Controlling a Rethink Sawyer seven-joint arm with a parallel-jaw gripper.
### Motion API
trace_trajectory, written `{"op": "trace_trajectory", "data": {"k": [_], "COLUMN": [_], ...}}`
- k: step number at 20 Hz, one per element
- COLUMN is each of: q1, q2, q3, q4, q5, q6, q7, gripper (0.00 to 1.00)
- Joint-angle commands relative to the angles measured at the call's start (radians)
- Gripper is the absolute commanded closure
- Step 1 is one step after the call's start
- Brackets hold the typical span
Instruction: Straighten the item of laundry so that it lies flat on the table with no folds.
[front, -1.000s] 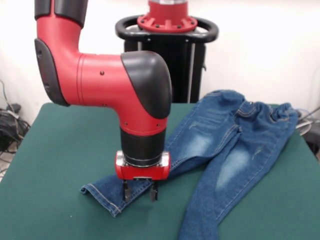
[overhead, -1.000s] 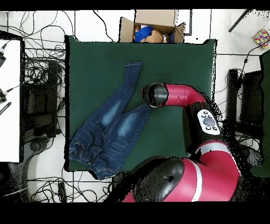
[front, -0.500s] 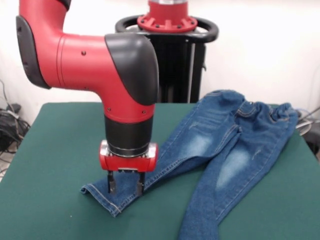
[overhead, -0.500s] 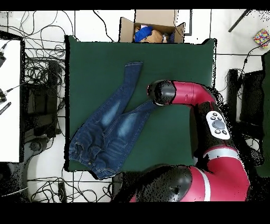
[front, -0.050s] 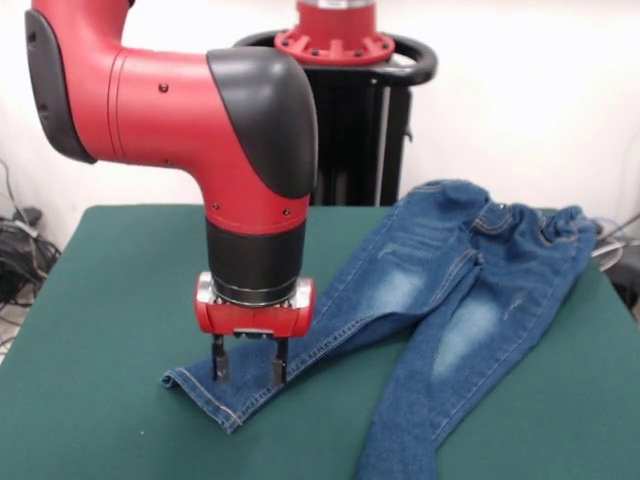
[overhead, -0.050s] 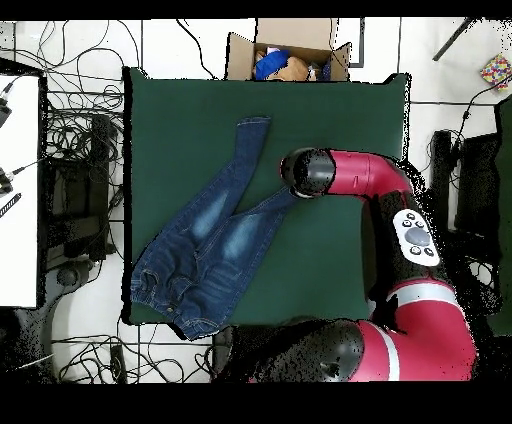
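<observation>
The item of laundry (front, -0.050s: 470, 290), a small pair of blue jeans, lies on the green table (front, -0.050s: 110, 300). Its waistband is at the right rear. One leg runs left toward me and ends in a hem near the front; the other leg passes out of the bottom edge. My gripper (front, -0.050s: 249, 370) points straight down over the left leg, just inside its hem. It is open, and both fingertips (front, -0.050s: 218, 368) hover above the denim. In the overhead view the jeans (overhead, -0.050s: 205, 240) spread from the table (overhead, -0.050s: 330, 110) corner, and the arm's wrist (overhead, -0.050s: 305, 172) hides the gripper.
A cardboard box (overhead, -0.050s: 290, 55) with things inside sits just beyond one table edge. Cables (overhead, -0.050s: 80, 130) cover the floor beside the table. The black pedestal (front, -0.050s: 345, 120) stands behind the table. A white surface (overhead, -0.050s: 18, 190) lies off one side.
The gripper has shifted along the jeans leg toward its hem, most of that in the first half second. The jeans lie where they were.
</observation>
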Motion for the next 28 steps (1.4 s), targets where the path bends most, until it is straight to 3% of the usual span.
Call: {"op": "trace_trajectory", "data": {"k": [1, 14, 24, 25, 28], "q1": [0.019, -0.053, -0.048, -0.065, -0.071], "q2": [0.074, 0.264, 0.324, 0.326, 0.326], "q3": [0.083, 0.115, 0.137, 0.157, 0.165], "q4": [0.013, -0.065, -0.128, -0.117, -0.113], "q5": [-0.091, -0.181, -0.205, -0.216, -0.218], "q6": [-0.012, -0.117, -0.156, -0.186, -0.187], "q7": [-0.154, -0.172, -0.168, -0.178, -0.185], "gripper": [0.00, 0.00, 0.00, 1.00, 1.00]}}
